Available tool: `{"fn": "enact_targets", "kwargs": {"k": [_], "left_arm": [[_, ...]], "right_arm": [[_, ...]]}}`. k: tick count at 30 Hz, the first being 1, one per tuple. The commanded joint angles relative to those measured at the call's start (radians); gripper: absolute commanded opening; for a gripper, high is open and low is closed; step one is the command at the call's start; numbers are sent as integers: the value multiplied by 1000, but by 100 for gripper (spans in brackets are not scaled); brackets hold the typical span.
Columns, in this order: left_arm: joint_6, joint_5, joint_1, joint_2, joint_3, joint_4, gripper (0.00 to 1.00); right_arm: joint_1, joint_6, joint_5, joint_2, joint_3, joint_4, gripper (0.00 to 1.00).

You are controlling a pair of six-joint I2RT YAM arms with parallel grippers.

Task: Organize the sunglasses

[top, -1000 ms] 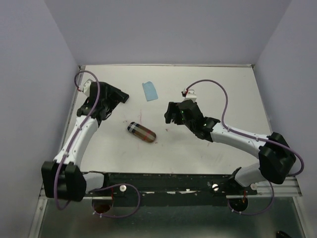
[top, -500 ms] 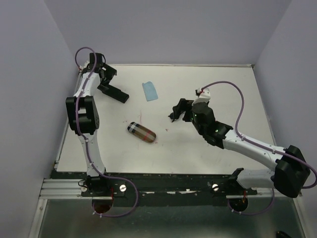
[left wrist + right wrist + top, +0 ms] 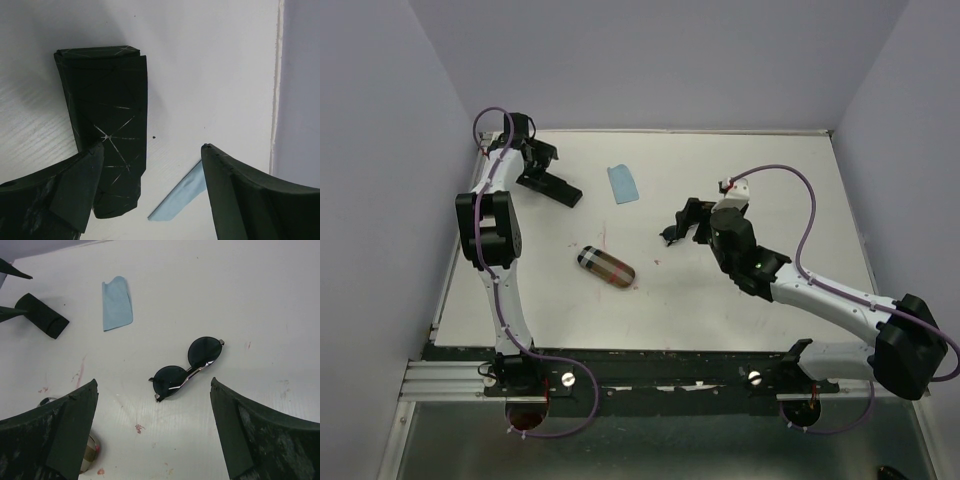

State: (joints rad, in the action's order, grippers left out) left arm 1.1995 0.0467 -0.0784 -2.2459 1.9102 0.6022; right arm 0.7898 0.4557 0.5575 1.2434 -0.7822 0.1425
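Observation:
The black-framed sunglasses (image 3: 187, 369) lie folded on the table, dark round lenses up. My right gripper (image 3: 153, 381) is open well above and short of them, one finger on each side; in the top view (image 3: 678, 228) it covers most of them. My left gripper (image 3: 542, 160) is open and empty at the back left corner, beside the plain black case (image 3: 552, 187). In the left wrist view the gripper (image 3: 151, 147) hangs over the case's (image 3: 105, 145) near end. The orange sunglasses are out of view.
A plaid case (image 3: 605, 266) lies mid-table, left of my right gripper. A light blue cloth (image 3: 623, 184) lies at the back centre, also in the wrist views (image 3: 117, 303) (image 3: 182, 195). The back wall stands close behind the left gripper.
The left arm has swung down and back to the far left corner, and its gripper has come off the black case. The right arm has stretched out and its gripper has shifted slightly right.

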Motion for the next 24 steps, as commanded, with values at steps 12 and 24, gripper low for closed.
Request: {"fn": "enact_targets", "kwargs": {"k": [12, 24], "left_arm": [[-72, 27, 157, 14, 42, 261, 84], [-29, -37, 180, -3, 93, 308, 84]], "right_arm": [[-8, -22, 64, -90, 46, 37, 100], [-8, -6, 53, -159, 75, 28, 100]]}}
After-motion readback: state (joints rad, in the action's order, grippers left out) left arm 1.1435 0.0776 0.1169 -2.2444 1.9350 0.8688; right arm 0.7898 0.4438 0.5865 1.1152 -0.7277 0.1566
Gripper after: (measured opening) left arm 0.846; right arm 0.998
